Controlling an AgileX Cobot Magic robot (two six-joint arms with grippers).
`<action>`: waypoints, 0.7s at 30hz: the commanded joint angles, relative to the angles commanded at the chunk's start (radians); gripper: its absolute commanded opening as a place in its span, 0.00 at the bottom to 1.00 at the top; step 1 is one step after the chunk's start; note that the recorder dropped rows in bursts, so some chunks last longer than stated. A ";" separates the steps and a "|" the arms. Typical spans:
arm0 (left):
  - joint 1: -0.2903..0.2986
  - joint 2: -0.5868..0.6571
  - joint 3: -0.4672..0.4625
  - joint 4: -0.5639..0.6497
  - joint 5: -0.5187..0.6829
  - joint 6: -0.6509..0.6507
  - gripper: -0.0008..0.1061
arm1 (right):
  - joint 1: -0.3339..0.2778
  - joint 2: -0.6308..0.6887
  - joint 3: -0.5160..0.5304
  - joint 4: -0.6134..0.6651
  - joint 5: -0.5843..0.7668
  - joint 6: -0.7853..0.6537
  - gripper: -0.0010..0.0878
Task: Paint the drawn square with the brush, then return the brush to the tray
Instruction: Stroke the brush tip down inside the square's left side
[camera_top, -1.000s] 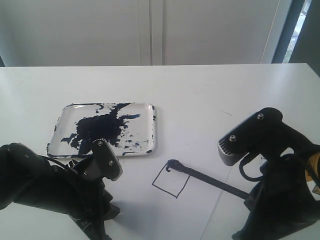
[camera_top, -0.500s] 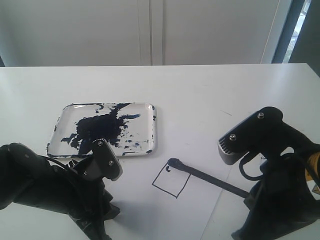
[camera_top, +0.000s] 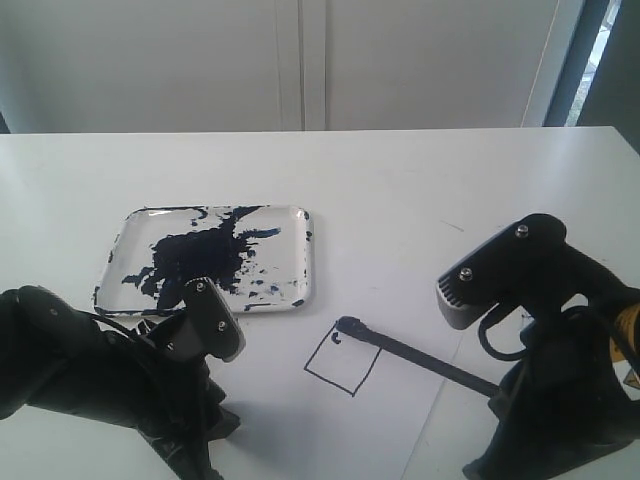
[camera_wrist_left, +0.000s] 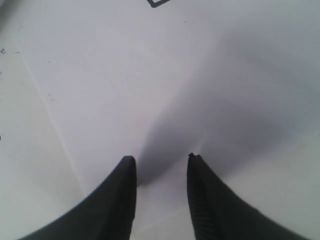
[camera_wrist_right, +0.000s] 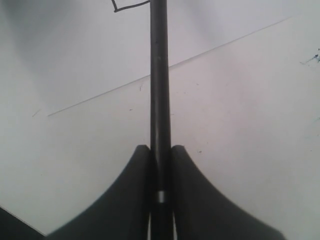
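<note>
The tray (camera_top: 300, 262), clear-white and smeared with dark navy paint, lies on the table at the left. The drawn square (camera_top: 343, 363) is a small tilted black outline, white inside with one small dark mark near its far corner. The brush (camera_top: 412, 357), a thin black stick, slants from the right arm toward the square, its dark tip at that corner. My right gripper (camera_wrist_right: 161, 146) is shut on the brush handle (camera_wrist_right: 160, 80), with the pale ring between the fingers. My left gripper (camera_wrist_left: 160, 157) is open and empty, low over white paper near the front left.
The square is drawn on a white paper sheet whose edge (camera_wrist_right: 100, 98) crosses beneath the brush. The left arm (camera_top: 110, 375) fills the front left corner and the right arm (camera_top: 545, 340) the front right. A pale wall stands behind the table's far edge.
The brush tip has shifted slightly right and away at the square's far corner, leaving a small dark mark inside it. The left arm has not moved.
</note>
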 joint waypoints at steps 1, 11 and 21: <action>0.000 0.000 0.000 0.000 0.000 0.000 0.39 | 0.000 0.010 0.000 0.000 -0.005 0.000 0.01; 0.000 0.000 0.000 0.000 0.000 0.000 0.39 | 0.000 0.028 0.000 0.029 0.007 -0.010 0.01; 0.000 0.000 0.000 0.000 -0.008 0.000 0.39 | 0.000 0.028 0.000 0.134 0.015 -0.082 0.01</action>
